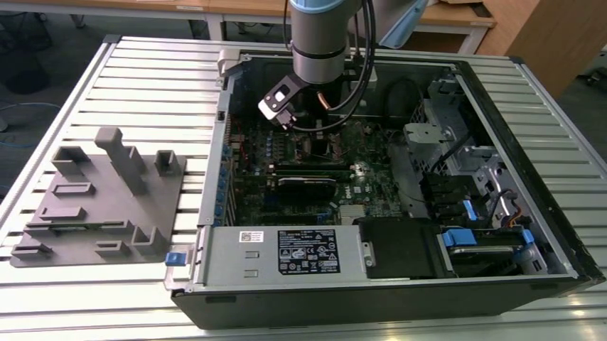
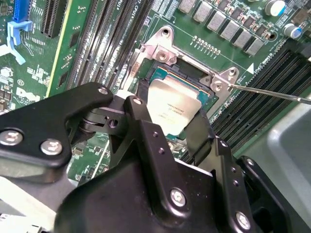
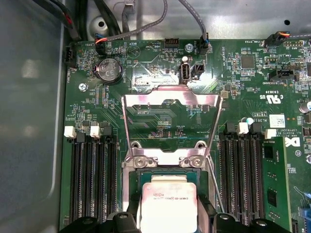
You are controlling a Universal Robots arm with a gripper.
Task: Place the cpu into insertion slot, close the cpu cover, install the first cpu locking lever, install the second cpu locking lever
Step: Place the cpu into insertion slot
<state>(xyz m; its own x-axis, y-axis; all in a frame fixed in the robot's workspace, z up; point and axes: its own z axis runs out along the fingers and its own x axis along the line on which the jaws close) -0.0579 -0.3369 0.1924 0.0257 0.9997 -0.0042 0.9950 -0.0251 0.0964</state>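
Placement of the cpu (image 3: 167, 204) is in hand. Upper centre in the exterior view, the hand (image 2: 167, 128) appears to grasp the chip by its edges over the insertion slot (image 2: 167, 74), and the cpu cover (image 3: 141, 99) stands open. Seating it calls for level, square alignment.

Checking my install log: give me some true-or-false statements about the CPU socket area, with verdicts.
The cpu cover stands open. True.
The cpu lies on the grey fixture outside the case. False: the hand holds it at the insertion slot.
A coin cell sits on the motherboard. True.
The computer case is closed up. False: its side is open, with the board exposed.
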